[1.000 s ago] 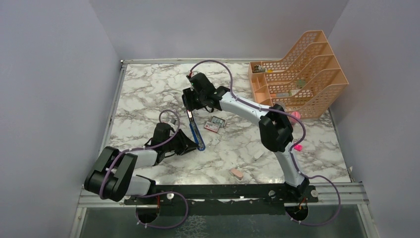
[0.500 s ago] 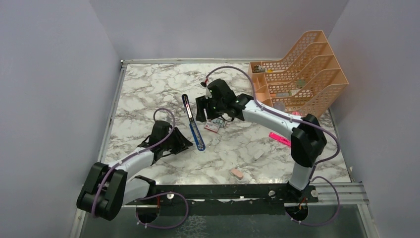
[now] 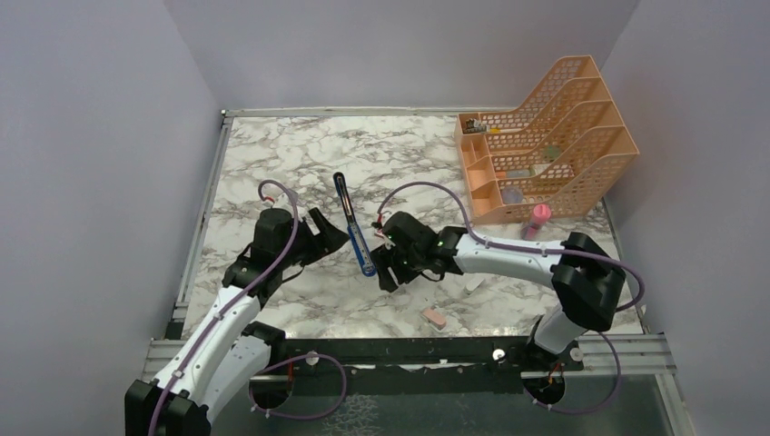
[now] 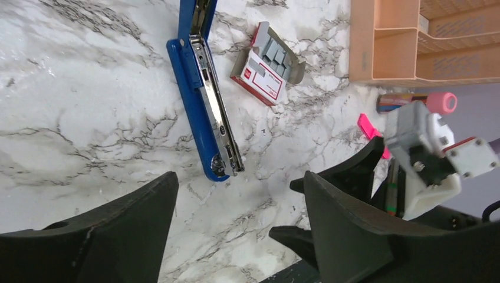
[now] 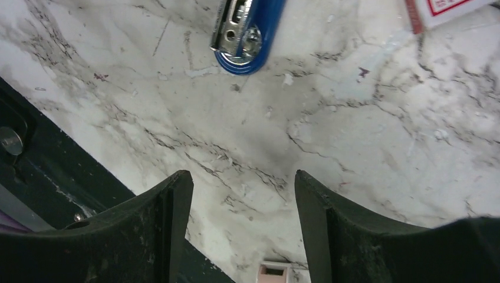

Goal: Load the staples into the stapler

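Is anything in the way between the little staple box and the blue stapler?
Nothing visible. The open pink-and-white staple box lies beside the long blue stapler, whose silvery channel is exposed. The two are apart, with only bare marble table between them.

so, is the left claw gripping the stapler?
No, the left claw stands open and empty, and the stapler lies flat just beyond it, touching neither finger.
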Robot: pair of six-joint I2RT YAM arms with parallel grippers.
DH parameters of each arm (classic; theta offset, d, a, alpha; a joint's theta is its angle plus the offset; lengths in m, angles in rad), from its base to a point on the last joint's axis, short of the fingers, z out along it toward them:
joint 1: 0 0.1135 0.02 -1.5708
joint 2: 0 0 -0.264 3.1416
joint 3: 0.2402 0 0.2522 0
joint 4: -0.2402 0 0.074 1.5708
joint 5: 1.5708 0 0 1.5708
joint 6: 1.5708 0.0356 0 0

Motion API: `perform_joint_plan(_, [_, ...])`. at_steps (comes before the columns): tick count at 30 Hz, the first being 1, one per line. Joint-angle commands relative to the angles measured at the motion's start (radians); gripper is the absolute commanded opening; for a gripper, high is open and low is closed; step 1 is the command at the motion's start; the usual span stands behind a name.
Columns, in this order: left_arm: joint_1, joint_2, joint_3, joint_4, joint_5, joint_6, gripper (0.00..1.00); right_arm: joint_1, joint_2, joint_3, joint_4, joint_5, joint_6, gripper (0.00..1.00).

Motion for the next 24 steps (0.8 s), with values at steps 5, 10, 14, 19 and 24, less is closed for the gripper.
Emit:
perform_joint_plan(5, [0.001,0.01,0.13,-0.2,-0.373,0.019,0.76,0.053,0.171,0.129,0.045,0.086,0.088,0.67])
perform_joint_plan(10, [0.001,-0.051,0.151,-0.203,-0.472,0.015,0.75,0.053,0.272,0.222,0.007,0.106,0.121,0.64])
perform_joint_plan(14, [0.001,-0.091,0.17,-0.224,-0.526,0.042,0.77,0.053,0.34,0.291,-0.02,0.107,0.146,0.61])
perform_joint_plan(19, [0.001,-0.1,0.195,-0.231,-0.553,0.06,0.79,0.054,0.407,0.359,-0.053,0.092,0.166,0.55])
perform_joint_plan(24, [0.001,-0.085,0.209,-0.229,-0.582,0.071,0.8,0.054,0.454,0.392,-0.042,0.024,0.191,0.52])
